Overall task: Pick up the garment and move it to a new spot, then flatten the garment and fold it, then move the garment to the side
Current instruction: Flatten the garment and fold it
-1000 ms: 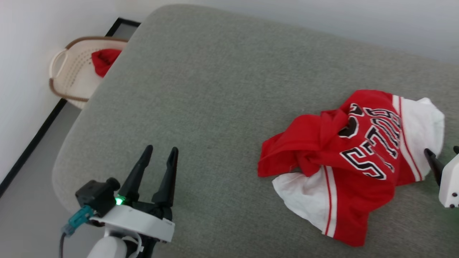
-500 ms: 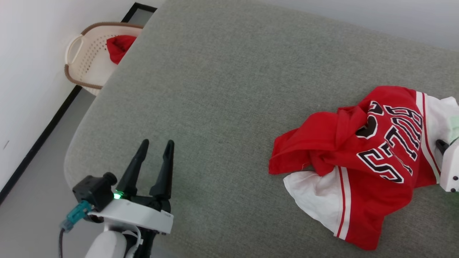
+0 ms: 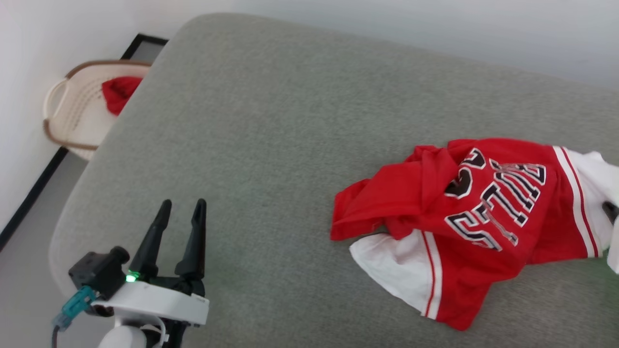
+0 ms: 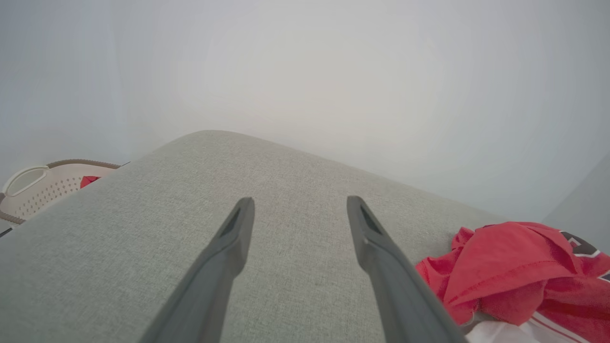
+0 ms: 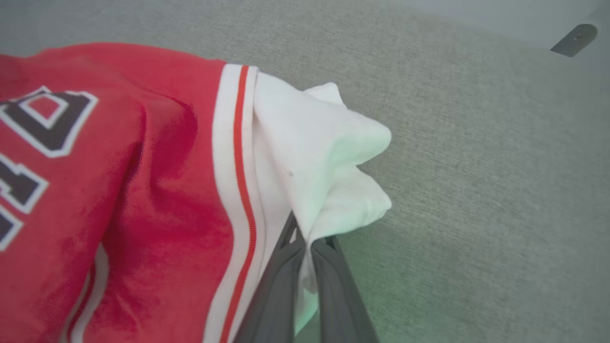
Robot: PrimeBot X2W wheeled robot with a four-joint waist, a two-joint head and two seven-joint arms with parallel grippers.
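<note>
**Step in hand: lifting the garment for transfer**

State of the fingers. The right gripper (image 5: 310, 234) has both fingers closed on a fold of the white sleeve (image 5: 329, 143) of the jersey T-shirt (image 3: 464, 212). White fabric is pinched between the pads and bunches out just beyond the fingertips. The left gripper (image 3: 183, 203) is spread wide and holds nothing. Bare grey upholstery (image 3: 271, 121) lies between and ahead of its fingers, and the shirt lies off to the side nearer the other arm, not touching.

Procedure.
1. Raise the right gripper slowly. The hold is on one sleeve alone, so the body of the shirt will likely hang from that point and trail.
2. Watch the pinched fold at the fingertips. A thin fold may slide out under the shirt's weight; if it creeps, set down and re-grip deeper.
3. Lift until the trailing red hem clears the upholstery before moving sideways, or expect it to drag and bunch further.
4. Keep the left gripper wide and ready to take a second point.

Condition of the garment. It lies crumpled on the upholstery, not flat. The red body faces up with black block letters (image 3: 493, 208) outlined in white. Red-white stripe trim (image 5: 236, 157) runs just beside the right fingers, where sleeve meets body. The other white sleeve (image 3: 387, 261) protrudes from beneath the red body on the far side from the right fingers.
</note>
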